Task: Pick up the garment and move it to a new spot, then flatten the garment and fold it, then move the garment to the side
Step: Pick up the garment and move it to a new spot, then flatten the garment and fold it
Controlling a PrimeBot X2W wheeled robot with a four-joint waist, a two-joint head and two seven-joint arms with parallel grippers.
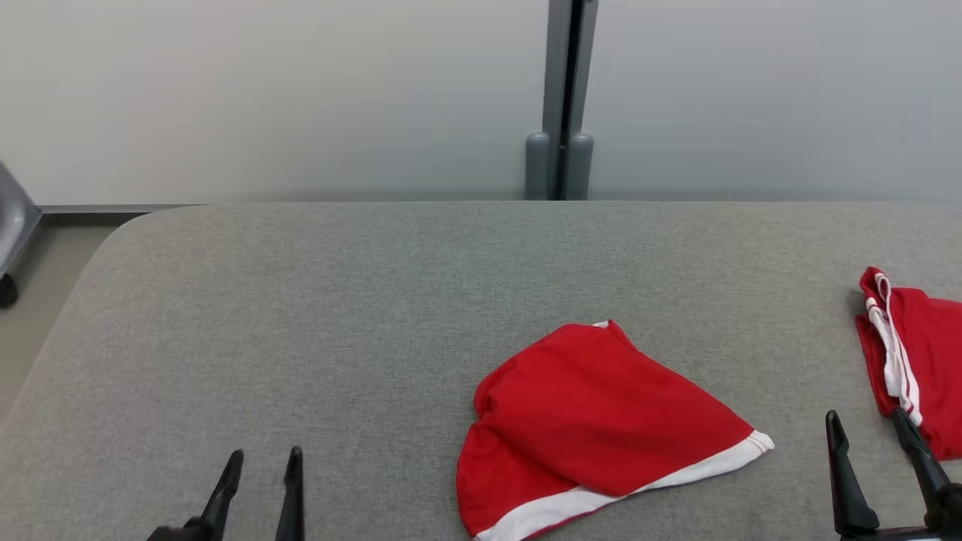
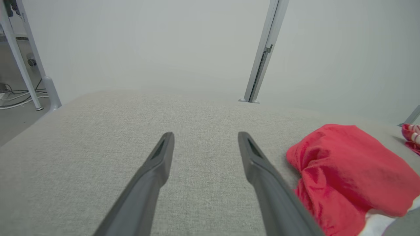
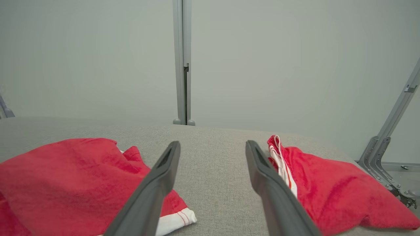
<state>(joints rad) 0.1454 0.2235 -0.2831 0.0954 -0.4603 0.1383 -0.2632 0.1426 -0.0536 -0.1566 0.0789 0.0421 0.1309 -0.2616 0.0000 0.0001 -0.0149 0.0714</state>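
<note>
Gaping jaws (both pairs) flank the white-hemmed garment (image 1: 601,421) on a wide table (image 1: 301,315).

The garment (image 1: 601,421) lies on the table (image 1: 338,315), right of centre and toward the near edge. A second garment (image 1: 921,353) lies at the table's right edge, a little farther back and well apart from the first. The left gripper (image 1: 264,453) is over the near left, apart from the garment. The right gripper (image 1: 864,414) is at the near right, between the two garments and just beside the second. A wall (image 1: 263,98) with a post (image 1: 560,165) stands behind the far edge.
</note>
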